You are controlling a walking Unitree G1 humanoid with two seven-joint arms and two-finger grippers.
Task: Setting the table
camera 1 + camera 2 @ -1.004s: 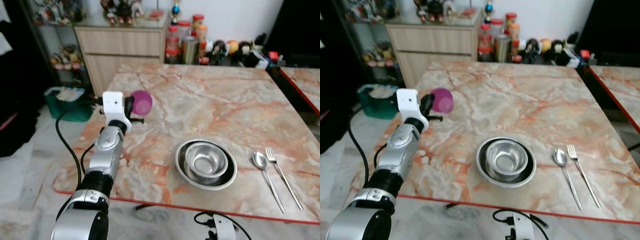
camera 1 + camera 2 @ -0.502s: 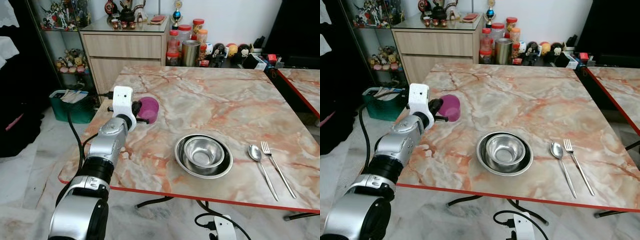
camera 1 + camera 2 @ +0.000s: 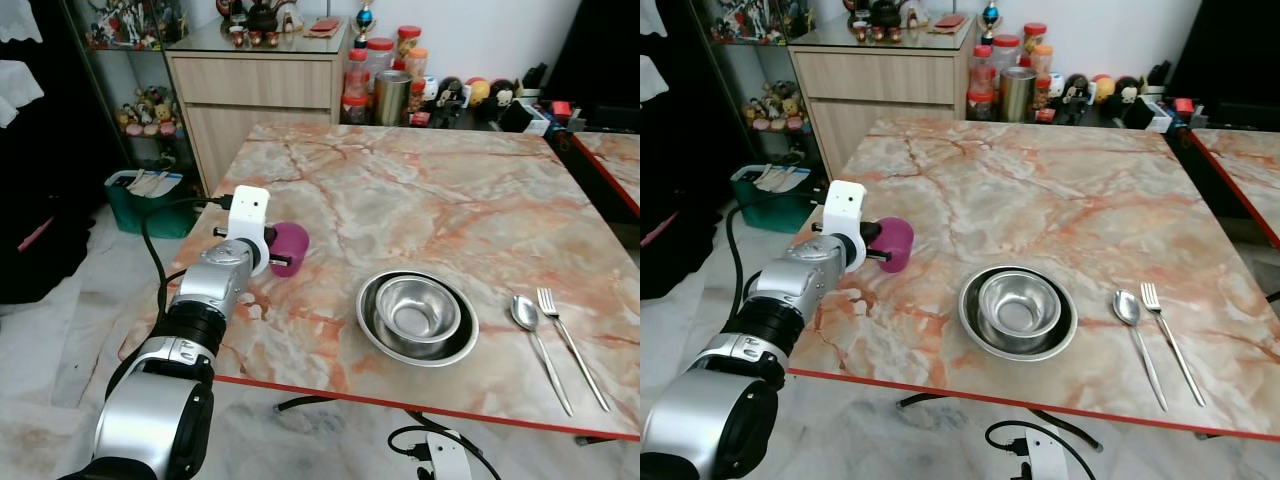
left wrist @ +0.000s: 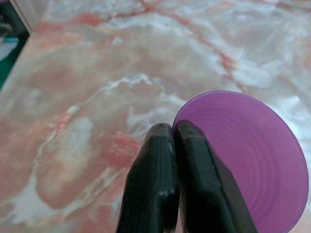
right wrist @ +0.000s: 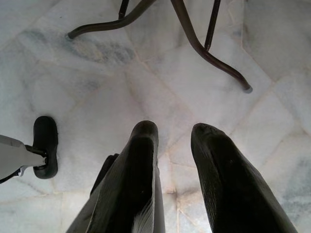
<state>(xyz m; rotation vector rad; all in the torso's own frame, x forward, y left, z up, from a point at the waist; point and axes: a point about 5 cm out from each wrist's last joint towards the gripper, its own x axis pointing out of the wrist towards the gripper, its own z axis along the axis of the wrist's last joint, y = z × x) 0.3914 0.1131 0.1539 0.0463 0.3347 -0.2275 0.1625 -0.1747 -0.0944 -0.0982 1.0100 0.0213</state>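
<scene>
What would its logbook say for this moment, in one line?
left gripper: pinching cup rim over table | right gripper: idle, open | bowls, spoon, fork: set

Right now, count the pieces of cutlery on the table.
2. A spoon and a fork lie side by side, right of the bowl. Nothing looks hidden.

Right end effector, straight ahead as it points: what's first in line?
Probably the bare marble floor. The right end effector hangs open, pointing down at it; the table leg seems off to one side.
</scene>
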